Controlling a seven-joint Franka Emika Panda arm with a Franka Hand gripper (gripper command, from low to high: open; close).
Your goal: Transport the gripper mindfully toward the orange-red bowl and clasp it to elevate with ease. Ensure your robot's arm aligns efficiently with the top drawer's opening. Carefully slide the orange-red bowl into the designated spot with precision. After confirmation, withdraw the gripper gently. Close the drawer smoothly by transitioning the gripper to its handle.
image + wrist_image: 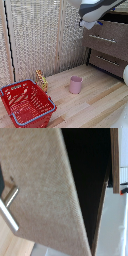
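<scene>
White hand (89,23) above top drawer (107,40)

Glossy white with dark-grey sections on the robot's arm (97,8). Grey-brown wood on the top drawer (107,41), silver on its handle (102,38). Pink on the cup (76,84). Red wire mesh, blue-rimmed, on the basket (26,102). Pale wood planks on the table (95,100).

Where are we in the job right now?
No orange-red bowl shows in either view, so placement is unconfirmed. The end effector hangs over the top drawer, whose dark opening shows in the wrist view. Left: move to the handle and push it shut.
</scene>
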